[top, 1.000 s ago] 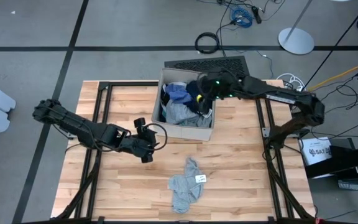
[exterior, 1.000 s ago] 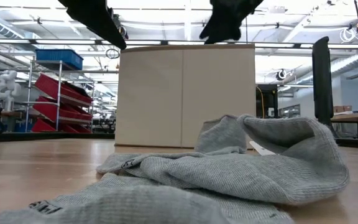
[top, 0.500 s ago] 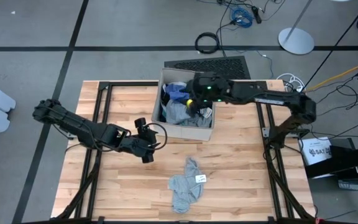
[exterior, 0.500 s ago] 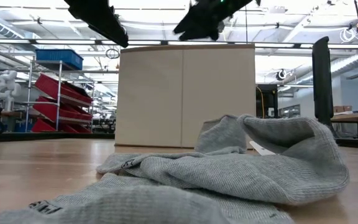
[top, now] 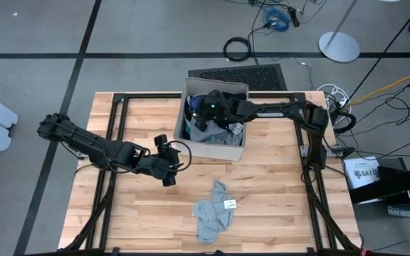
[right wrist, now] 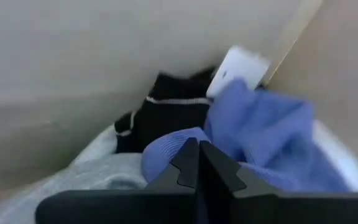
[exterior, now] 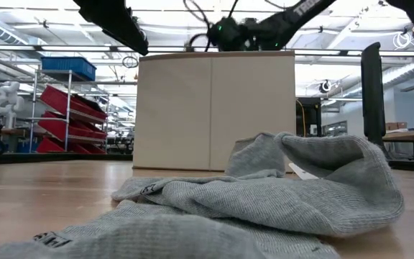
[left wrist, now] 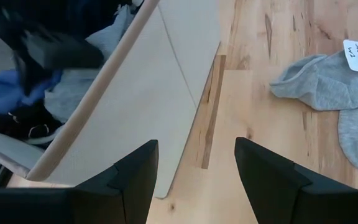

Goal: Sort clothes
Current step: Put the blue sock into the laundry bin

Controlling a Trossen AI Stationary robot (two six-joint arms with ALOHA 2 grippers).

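Left gripper: your left arm reaches in over the left half of the table, and the gripper sits just off the box's near-left corner. In the left wrist view the fingers stand well apart with nothing between them, only bare wood and the box wall past them.

Grey sock: you will find it crumpled on the table in front of the box, well apart from both grippers, with a small white tag showing. In the low view it fills the foreground.

Box: beige fabric, standing at the far middle of the table. Clothes are heaped inside: grey fabric towards the near wall, blue at the far left.

Right gripper: your right arm stretches across from the right and reaches down into the box's far-left part. In the right wrist view the fingertips are pressed together on a fold of the blue piece.

Sock: black with a white stripe, lying just beside the blue piece against the box's inner wall.
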